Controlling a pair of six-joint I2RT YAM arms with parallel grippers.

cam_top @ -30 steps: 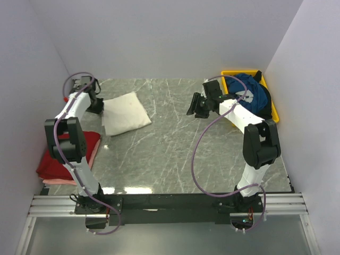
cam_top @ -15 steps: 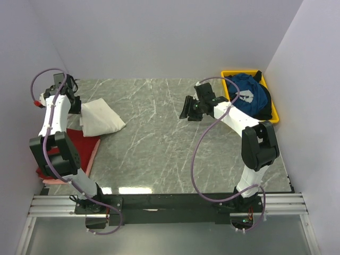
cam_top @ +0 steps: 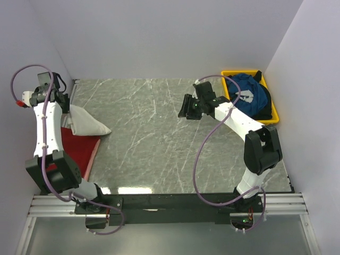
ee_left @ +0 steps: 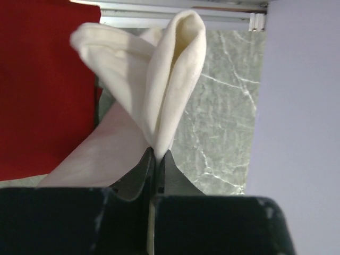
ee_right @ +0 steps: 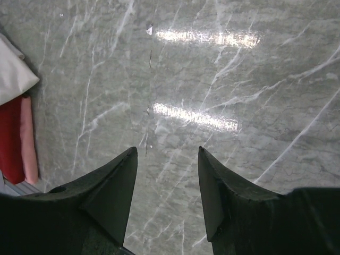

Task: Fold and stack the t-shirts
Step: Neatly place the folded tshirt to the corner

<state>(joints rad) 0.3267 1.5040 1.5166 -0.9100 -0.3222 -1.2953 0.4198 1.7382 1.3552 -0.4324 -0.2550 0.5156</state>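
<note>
Folded tee (cam_top: 87,125) partly over flat tee (cam_top: 79,151), left; bunched tee (cam_top: 249,95) in tray (cam_top: 236,73), right.

My left gripper (ee_left: 156,155) pinches the folded cream-white t-shirt (cam_top: 85,122), which droops onto the flat dark red t-shirt (cam_top: 77,152) at far left. The blue t-shirt (cam_top: 247,95), white-printed, lies bunched in the yellow tray (cam_top: 228,73).

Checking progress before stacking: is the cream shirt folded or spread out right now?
Folded. The cream shirt is a compact doubled bundle, its layers pinched in the shut left gripper.

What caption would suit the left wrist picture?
Left hand pinching the cream t-shirt, the dark red t-shirt beside it.
</note>
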